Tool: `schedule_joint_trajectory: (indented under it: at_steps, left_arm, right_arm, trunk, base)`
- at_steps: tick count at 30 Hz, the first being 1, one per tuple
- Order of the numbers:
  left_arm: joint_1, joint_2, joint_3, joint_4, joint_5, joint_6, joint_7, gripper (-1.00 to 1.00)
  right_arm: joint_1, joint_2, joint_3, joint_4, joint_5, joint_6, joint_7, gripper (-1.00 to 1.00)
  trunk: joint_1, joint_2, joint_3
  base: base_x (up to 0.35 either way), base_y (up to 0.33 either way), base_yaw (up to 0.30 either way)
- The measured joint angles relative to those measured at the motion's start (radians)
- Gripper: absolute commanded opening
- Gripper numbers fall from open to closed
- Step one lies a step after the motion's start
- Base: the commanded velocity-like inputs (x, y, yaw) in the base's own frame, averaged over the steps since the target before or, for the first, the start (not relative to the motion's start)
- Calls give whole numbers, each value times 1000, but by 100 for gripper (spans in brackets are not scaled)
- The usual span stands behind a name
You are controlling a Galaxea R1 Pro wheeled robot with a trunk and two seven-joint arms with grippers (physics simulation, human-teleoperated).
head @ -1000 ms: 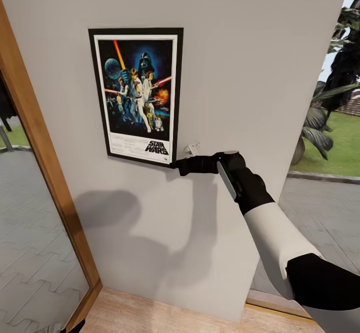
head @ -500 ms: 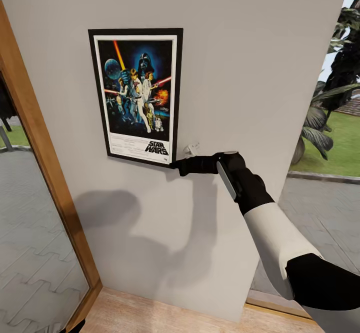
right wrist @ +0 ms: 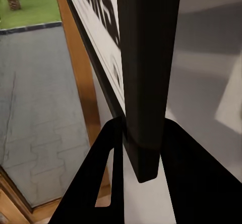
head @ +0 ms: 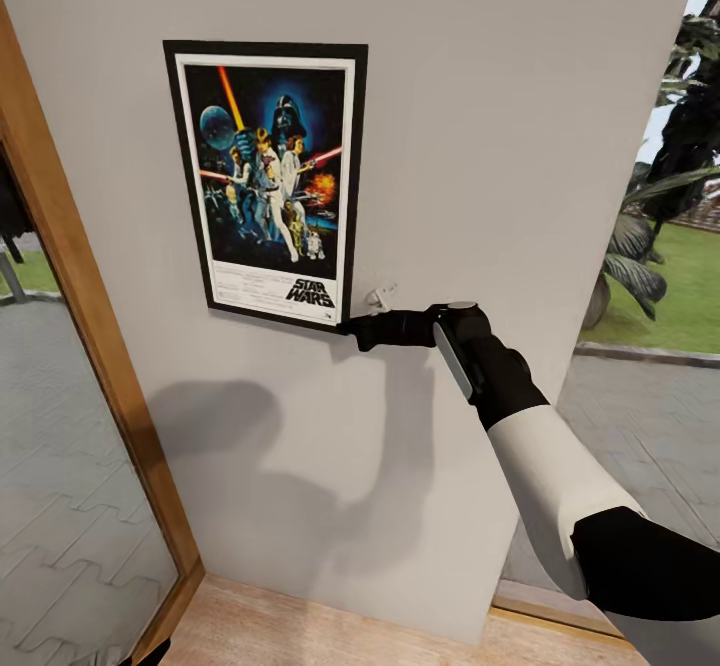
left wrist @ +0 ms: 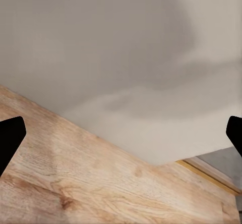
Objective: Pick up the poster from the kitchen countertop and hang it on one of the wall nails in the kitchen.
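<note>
The poster [head: 268, 181] stands upright against the pale wall [head: 500, 146], with a black frame, a white border and the "STAR WARS" logo at its bottom. My right gripper [head: 352, 327] is shut on its lower right corner. In the right wrist view the dark frame edge [right wrist: 146, 82] runs between the two black fingers [right wrist: 108, 173]. A small pale peg [head: 380, 296] juts from the wall beside that corner; I cannot tell if it is a wall nail. My left gripper [left wrist: 121, 138] is open, low over the wood floor [left wrist: 75, 183]. The kitchen countertop is out of view.
A wood-framed glass wall [head: 70, 276] stands left of the panel, with paving beyond it. Right of the panel is glass with plants [head: 670, 186] and lawn outside. A strip of plank floor [head: 330, 631] runs along the wall's foot.
The poster's top has shifted up and to the left, so it looks larger and more skewed. My right gripper and arm have stayed where they were.
</note>
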State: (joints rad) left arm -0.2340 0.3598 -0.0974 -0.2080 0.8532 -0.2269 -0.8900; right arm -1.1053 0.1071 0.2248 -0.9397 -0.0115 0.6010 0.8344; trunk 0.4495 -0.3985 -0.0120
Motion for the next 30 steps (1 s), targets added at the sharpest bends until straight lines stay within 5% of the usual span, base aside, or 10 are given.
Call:
schedule_joint_trajectory:
  at_steps: [30]
  left_arm:
    - [0,2,0,0,0,0,0,100]
  right_arm:
    - [0,0,0,1,0,-1,1,-100]
  trunk:
    - [0,0,0]
  base:
    - [40,0,0]
